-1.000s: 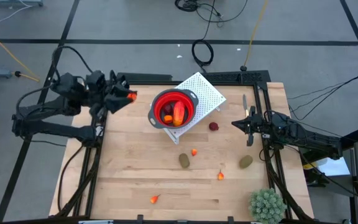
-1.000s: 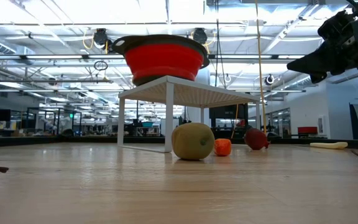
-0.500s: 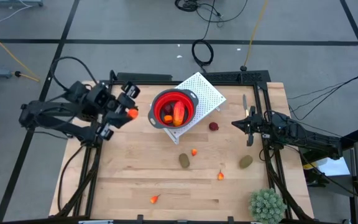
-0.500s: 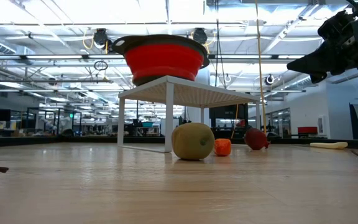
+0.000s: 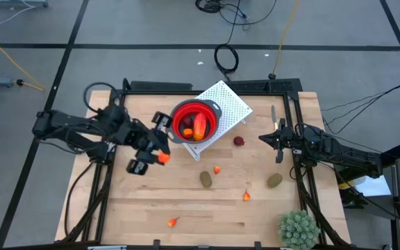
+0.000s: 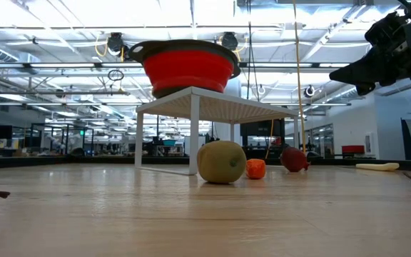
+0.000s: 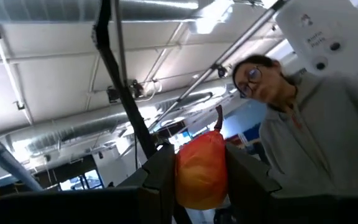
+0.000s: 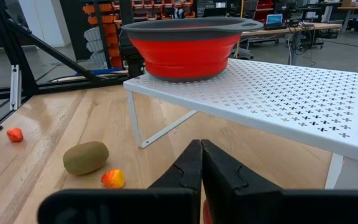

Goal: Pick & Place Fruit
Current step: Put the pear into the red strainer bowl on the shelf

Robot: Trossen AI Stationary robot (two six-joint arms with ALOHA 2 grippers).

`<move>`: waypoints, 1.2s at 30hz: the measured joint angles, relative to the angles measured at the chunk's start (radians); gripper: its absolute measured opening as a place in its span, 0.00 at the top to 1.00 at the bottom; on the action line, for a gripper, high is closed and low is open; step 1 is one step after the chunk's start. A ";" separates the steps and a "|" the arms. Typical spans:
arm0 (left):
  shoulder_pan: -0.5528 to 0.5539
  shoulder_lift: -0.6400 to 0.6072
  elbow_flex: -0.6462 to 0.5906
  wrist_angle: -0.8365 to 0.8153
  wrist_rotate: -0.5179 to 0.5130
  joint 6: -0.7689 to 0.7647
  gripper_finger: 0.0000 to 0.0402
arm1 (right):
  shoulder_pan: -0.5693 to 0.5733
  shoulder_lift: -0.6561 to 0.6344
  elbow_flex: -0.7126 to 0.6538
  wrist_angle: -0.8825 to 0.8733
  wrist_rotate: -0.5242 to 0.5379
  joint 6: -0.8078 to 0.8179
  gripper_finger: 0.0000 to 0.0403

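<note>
My left gripper hangs over the table just left of the red bowl, shut on a small orange fruit. The bowl stands on a white perforated rack and holds a long red-orange piece and other bits. On the table lie two brown-green ovals, a dark red ball and three orange bits. My right gripper waits shut at the table's right edge, touching nothing. My left gripper pinches the orange fruit by its two sides between its two fingers. The fingers slant upward, so the wrist view looks at the ceiling. The fruit is lifted clear of the table, and its small dark stem sticks out beyond the fingertips.
A spiky green plant stands at the near right corner. A person shows beyond the table in the left wrist view. Bare wood lies in the near left part of the table.
My left gripper has swung from the table's far left corner toward the right and the near side, coming in beside the bowl. It has rolled and tipped on the way. The orange fruit has stayed between its fingers.
</note>
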 joint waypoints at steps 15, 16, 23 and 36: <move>-0.098 0.049 0.000 0.025 0.015 0.154 0.72 | 0.000 0.000 0.000 0.000 0.000 0.000 1.00; -0.105 0.049 0.000 0.026 0.007 0.157 0.72 | 0.000 0.000 0.000 0.000 0.000 0.000 1.00; -0.164 0.049 0.000 0.053 -0.279 0.076 0.72 | 0.000 0.000 0.000 0.000 0.000 0.000 1.00; -0.222 0.049 0.000 0.043 -1.201 -0.237 0.72 | 0.000 0.000 0.000 0.000 0.000 0.000 1.00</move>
